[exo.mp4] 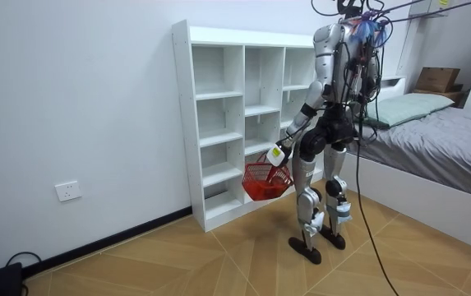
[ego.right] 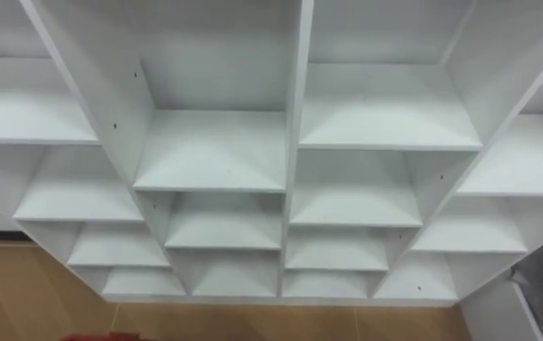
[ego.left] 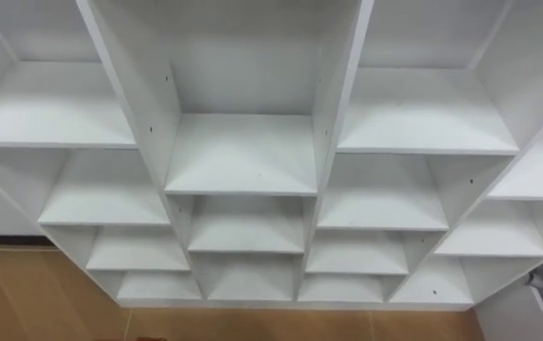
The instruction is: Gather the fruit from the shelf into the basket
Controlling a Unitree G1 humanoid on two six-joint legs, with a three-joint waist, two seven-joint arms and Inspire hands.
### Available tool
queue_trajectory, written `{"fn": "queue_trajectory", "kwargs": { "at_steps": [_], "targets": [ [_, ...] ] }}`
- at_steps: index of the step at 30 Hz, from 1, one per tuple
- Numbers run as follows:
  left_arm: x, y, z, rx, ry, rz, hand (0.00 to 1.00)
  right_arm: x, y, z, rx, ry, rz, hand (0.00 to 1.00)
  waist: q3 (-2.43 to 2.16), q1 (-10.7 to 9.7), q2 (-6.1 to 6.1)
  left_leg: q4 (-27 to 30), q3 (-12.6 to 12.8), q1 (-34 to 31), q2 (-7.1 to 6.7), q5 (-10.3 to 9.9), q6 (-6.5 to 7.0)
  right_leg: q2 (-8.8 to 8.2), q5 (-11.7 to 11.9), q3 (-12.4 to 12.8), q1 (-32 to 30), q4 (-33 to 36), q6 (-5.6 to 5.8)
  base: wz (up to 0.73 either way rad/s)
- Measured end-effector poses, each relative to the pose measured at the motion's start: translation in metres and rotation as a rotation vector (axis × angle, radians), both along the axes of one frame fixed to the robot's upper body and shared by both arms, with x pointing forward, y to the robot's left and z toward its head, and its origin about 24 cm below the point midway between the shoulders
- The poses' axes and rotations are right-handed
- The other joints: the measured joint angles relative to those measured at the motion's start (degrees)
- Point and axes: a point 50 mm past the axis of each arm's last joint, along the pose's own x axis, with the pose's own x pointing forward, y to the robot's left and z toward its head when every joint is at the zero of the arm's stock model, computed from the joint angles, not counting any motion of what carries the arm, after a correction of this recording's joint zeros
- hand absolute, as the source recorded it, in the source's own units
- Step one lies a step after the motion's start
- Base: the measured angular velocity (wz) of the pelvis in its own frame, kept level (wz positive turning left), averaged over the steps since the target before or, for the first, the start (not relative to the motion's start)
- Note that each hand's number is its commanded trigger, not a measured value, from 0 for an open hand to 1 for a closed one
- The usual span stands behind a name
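I stand right in front of the white closet (exo.mp4: 219,99), facing its open compartments. The eye views look down onto its bare white shelves (ego.left: 243,152). My left hand (exo.mp4: 279,154) hangs low at my side, on the room view's left, with its fingers curled round the handle of a red wire basket (exo.mp4: 264,182). The basket hangs in front of the lower shelves, at about knee height. A red sliver of the basket (ego.right: 86,337) shows at the bottom left of the right eye view.
A bed (exo.mp4: 440,140) with a grey cover stands close behind me on the room view's right, with a cardboard box (exo.mp4: 436,78) beyond it. The wooden floor (exo.mp4: 177,263) stretches away to the room view's left. A wall socket (exo.mp4: 68,191) sits low on the wall.
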Motion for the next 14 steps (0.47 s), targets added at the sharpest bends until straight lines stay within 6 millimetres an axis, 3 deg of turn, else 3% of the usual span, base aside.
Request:
{"fn": "queue_trajectory", "kwargs": {
  "at_steps": [5,7,14],
  "targets": [
    [-0.010,0.004,-0.002,0.009,0.039,0.043,1.00,-0.019,-0.003,-0.006,0.011,0.090,-0.080,0.00,0.17,0.0,-0.09,0.0,-0.6,1.0,-0.28,-0.5,0.08,-0.11,-0.6,0.0,1.2,0.1,0.22,0.01],
    [-0.012,0.004,-0.003,0.012,0.046,0.048,1.00,-0.025,-0.004,-0.007,0.011,0.118,-0.091,0.00,-0.05,-0.1,0.33,0.0,-0.6,1.0,-0.34,-0.6,0.13,-0.17,-0.7,-0.1,1.2,0.0,0.28,0.00],
    [-0.020,0.006,-0.004,0.011,0.086,0.071,1.00,-0.036,-0.003,-0.010,0.020,0.210,-0.096,0.00,-0.09,-0.1,0.64,0.0,-0.9,1.1,-0.45,-0.7,0.20,-0.26,-0.7,-0.4,1.5,0.0,0.38,0.00]
  ]
}}
